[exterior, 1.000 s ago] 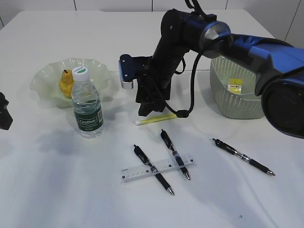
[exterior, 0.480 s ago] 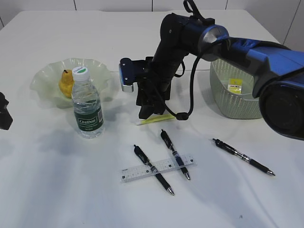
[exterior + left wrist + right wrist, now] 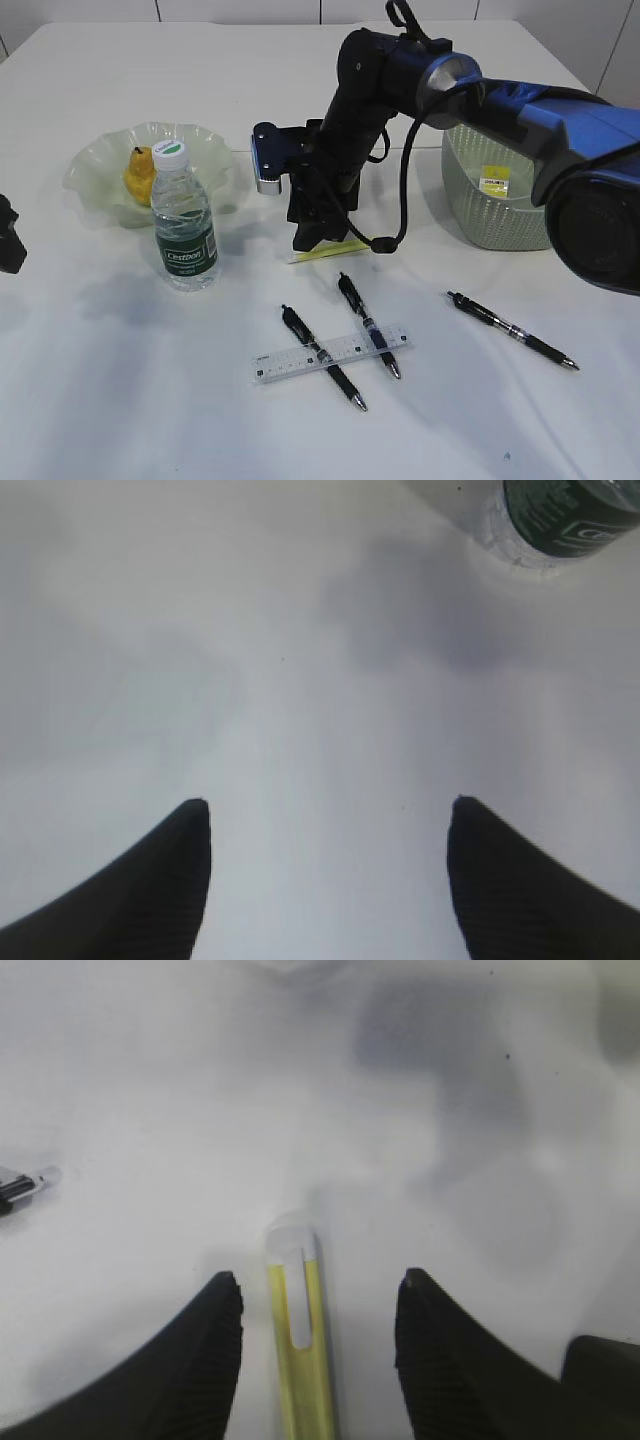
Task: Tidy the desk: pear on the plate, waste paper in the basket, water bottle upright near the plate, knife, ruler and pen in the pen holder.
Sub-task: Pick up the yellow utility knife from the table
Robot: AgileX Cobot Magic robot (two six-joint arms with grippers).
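A yellow knife point(image 3: 300, 1350) with a white end lies flat on the table, between the open fingers of my right gripper point(image 3: 318, 1290); neither finger touches it. Seen from outside, that gripper point(image 3: 315, 235) points down over the knife point(image 3: 340, 249). The pear point(image 3: 139, 172) lies in the pale green plate point(image 3: 205, 140). The water bottle point(image 3: 184, 220) stands upright just in front of the plate. A clear ruler point(image 3: 285, 364) lies under two black pens point(image 3: 322, 357) point(image 3: 368, 325); a third pen point(image 3: 510, 330) lies to the right. My left gripper point(image 3: 328, 805) is open over bare table. The pen holder is out of view.
The pale mesh basket point(image 3: 470, 215) stands at the right behind the third pen, with a small yellow and white thing point(image 3: 493, 183) inside. The bottle's base point(image 3: 560, 520) shows at the top right of the left wrist view. My left gripper point(image 3: 8, 235) stays at the left edge.
My right arm has shifted slightly over the knife and its fingers have spread a little. The left gripper and the objects have not moved.
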